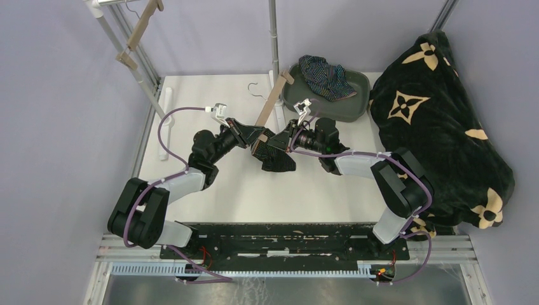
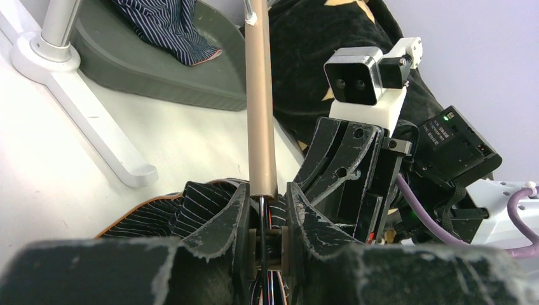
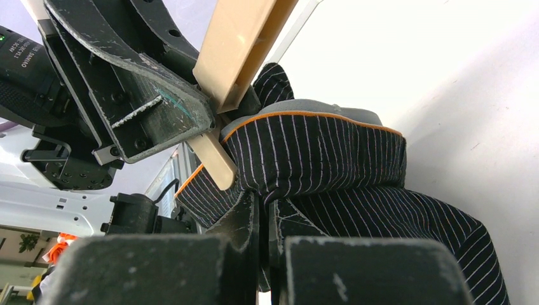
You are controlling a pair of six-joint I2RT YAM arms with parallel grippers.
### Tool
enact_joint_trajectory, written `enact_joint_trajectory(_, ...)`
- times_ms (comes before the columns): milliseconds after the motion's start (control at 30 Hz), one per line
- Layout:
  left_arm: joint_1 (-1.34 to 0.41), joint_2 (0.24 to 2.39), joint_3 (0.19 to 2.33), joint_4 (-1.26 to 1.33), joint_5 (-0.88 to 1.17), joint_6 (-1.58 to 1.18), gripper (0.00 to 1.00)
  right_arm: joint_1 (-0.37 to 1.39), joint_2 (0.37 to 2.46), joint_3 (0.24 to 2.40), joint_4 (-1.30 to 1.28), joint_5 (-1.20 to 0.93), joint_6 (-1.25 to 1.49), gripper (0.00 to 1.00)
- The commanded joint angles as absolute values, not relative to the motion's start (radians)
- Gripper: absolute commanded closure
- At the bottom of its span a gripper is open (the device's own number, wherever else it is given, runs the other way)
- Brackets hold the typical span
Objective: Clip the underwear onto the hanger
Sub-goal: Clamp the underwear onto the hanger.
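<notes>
The tan hanger (image 1: 272, 101) is held up slanted above the table's middle. My left gripper (image 1: 257, 138) is shut on the clip at its near end, and the left wrist view shows both fingers (image 2: 232, 216) squeezing the clip's tabs below the bar (image 2: 260, 114). The black pinstriped underwear (image 1: 278, 160) lies bunched at that clip. My right gripper (image 1: 282, 141) is shut on a fold of it (image 3: 318, 146), holding the orange-edged waistband against the clip's tan jaw (image 3: 215, 160). The navy striped underwear (image 1: 327, 77) lies in the grey tray.
The grey tray (image 1: 356, 109) sits at the back right, beside the rack's upright post (image 1: 274, 38). A big black blanket with tan flowers (image 1: 438, 127) fills the right side. Another tan hanger (image 1: 141, 30) hangs on the rack at the back left. A white rack foot (image 1: 166, 108) lies along the left edge.
</notes>
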State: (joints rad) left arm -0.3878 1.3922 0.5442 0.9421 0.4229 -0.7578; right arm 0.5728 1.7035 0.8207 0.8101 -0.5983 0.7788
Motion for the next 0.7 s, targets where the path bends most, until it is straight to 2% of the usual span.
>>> enact_joint_trajectory(0, -0.393, 1.38, 0.58, 0.942, 0.479, -0.712, 0.97, 0.567, 1.671, 0.857, 0.918, -0.62, 0.775, 0.99)
enact_joint_trajectory(167, -0.396, 1.401, 0.586, 0.975, 0.497, -0.729, 0.95, 0.567, 1.675, 0.862, 0.921, -0.627, 0.779, 1.0)
enact_joint_trajectory(300, -0.398, 1.42, 0.593, 0.996, 0.518, -0.736, 0.77, 0.567, 1.682, 0.865, 0.929, -0.634, 0.787, 1.0)
enact_joint_trajectory(467, -0.4, 1.419, 0.591, 0.994, 0.511, -0.733, 0.48, 0.567, 1.678, 0.864, 0.927, -0.637, 0.788, 0.99)
enact_joint_trajectory(567, -0.4, 1.414, 0.586, 0.989, 0.504, -0.73, 0.46, 0.566, 1.677, 0.86, 0.923, -0.64, 0.787, 0.99)
enact_joint_trajectory(667, -0.4, 1.413, 0.577, 0.978, 0.492, -0.727, 0.49, 0.567, 1.677, 0.851, 0.92, -0.641, 0.788, 0.99)
